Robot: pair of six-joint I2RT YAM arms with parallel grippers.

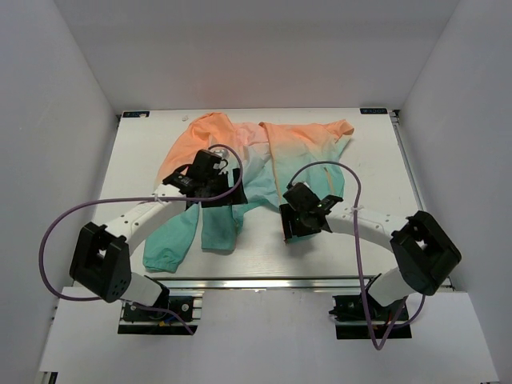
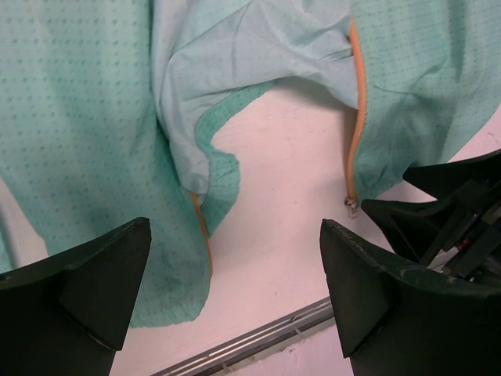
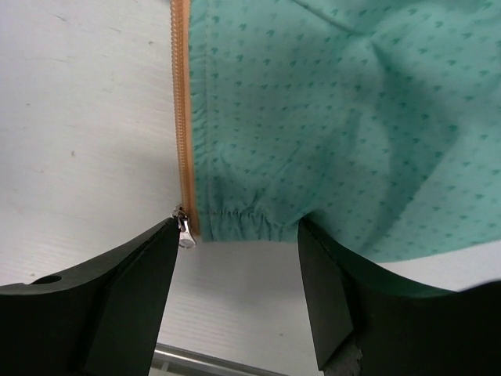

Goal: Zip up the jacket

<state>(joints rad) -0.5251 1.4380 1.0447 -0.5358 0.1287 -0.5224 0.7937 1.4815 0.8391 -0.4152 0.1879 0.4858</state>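
The jacket (image 1: 264, 156) lies spread on the white table, orange at the far end and teal towards me, its front unzipped. My left gripper (image 1: 219, 195) hovers open over the left front panel (image 2: 94, 157), whose orange zipper edge (image 2: 202, 227) curls beneath it; nothing is between its fingers (image 2: 102, 290). My right gripper (image 1: 298, 226) is at the right panel's hem. Seen from the right wrist, it (image 3: 239, 266) stands open around the gathered teal hem (image 3: 250, 223). The silver zipper slider (image 3: 185, 232) at the foot of the orange zipper tape (image 3: 182, 117) sits against its left fingertip.
An aluminium rail (image 1: 264, 282) runs along the table's near edge, just beyond the hem. Purple cables (image 1: 352, 240) loop from both arms. The right gripper's black body (image 2: 454, 211) shows close beside the left one. White walls enclose the table.
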